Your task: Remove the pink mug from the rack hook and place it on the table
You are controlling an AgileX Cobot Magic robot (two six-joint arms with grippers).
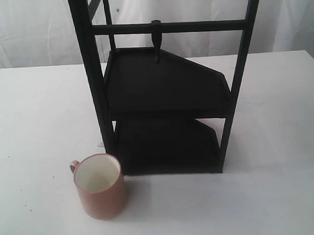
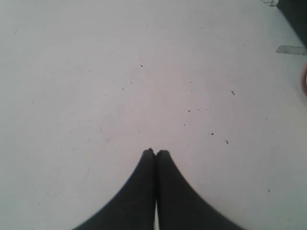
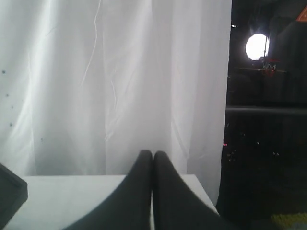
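Pink mug (image 1: 100,197): upright on the table (image 1: 30,119), just beside the rack (image 1: 166,85), at its front left post.
Rack hook (image 1: 157,44): on the crossbar (image 1: 194,26), well apart from the mug.
Left gripper (image 2: 155,152): tips pressed together, empty.
Right gripper (image 3: 152,153): tips together, empty.

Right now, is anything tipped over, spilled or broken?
Nothing stands out. The pink mug stands upright on the table, close beside one leg of the black rack, with no spill or crack showing. The rack hook hangs bare. The left gripper and right gripper are shut and empty.
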